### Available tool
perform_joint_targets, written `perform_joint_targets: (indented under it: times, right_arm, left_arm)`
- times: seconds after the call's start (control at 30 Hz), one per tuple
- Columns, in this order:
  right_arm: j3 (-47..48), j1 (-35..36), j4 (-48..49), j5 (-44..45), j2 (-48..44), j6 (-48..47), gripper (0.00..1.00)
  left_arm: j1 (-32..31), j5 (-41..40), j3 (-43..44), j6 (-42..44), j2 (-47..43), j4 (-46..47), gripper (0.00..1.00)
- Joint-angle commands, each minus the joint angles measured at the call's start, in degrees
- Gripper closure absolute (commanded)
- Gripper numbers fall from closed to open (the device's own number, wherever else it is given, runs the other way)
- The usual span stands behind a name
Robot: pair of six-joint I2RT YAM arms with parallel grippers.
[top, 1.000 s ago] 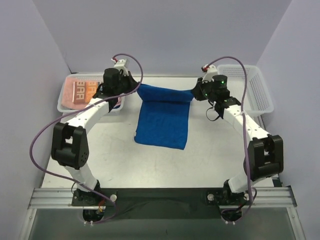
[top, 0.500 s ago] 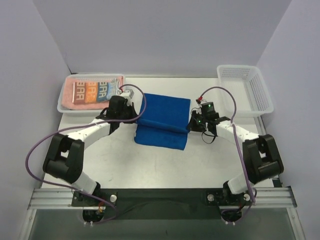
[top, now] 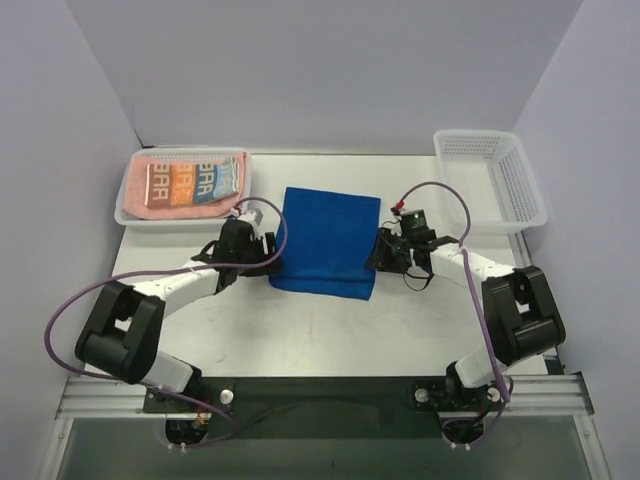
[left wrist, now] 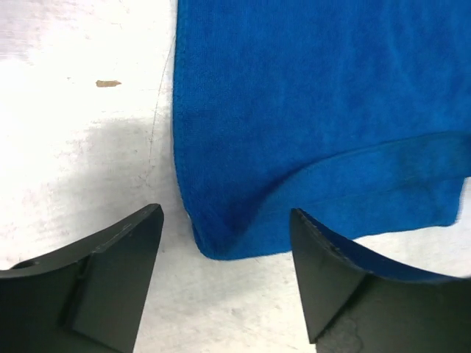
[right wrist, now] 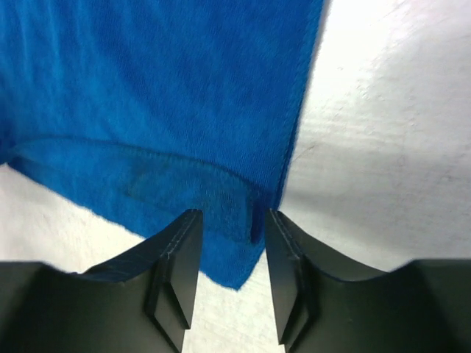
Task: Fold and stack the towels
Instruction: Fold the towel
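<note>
Blue towel [top: 328, 238] folded, lettered towel [top: 190, 182] only overhead

The plain towel [top: 330, 235] is showing royal blue; the lettered towel [top: 195, 180] is carrying white letters on orange and blue.

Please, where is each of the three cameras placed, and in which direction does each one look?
Top: above and behind the arms, looking down at the table; left arm and right arm show.
Left wrist: looks down at a blue towel corner; its two fingers show.
Right wrist: looks down at another corner; its fingers show.
Shared: the blue towel.
</note>
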Motion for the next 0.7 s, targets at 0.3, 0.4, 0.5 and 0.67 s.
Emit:
perform_joint_targets:
  times: [0.3,0.4,0.5,0.67]
  right_arm:
    - [8.51,5.62,-15.65,1.43,-9.41,-8.67,0.5]
    - [11.86,5.71,-16.8,3.02,-5.29,-11.22,0.53]
    - [16.26,5.8,-17.76,4.17,0.07,-12.9,0.56]
    - [20.74,6.68,-18.82,6.8,7.55,-13.6,0.7]
  left_arm:
    - [-1.98,-2.12,1.56,2.81,-16.62,-6.45,0.12]
    - [-2.16,-2.03,4.99,4.56,-12.58,-6.71,0.15]
    - [-2.86,-1.94,9.12,5.27,-7.04,-6.8,0.28]
    - [-5.31,-3.08,14.74,6.76,2.53,-7.15,0.45]
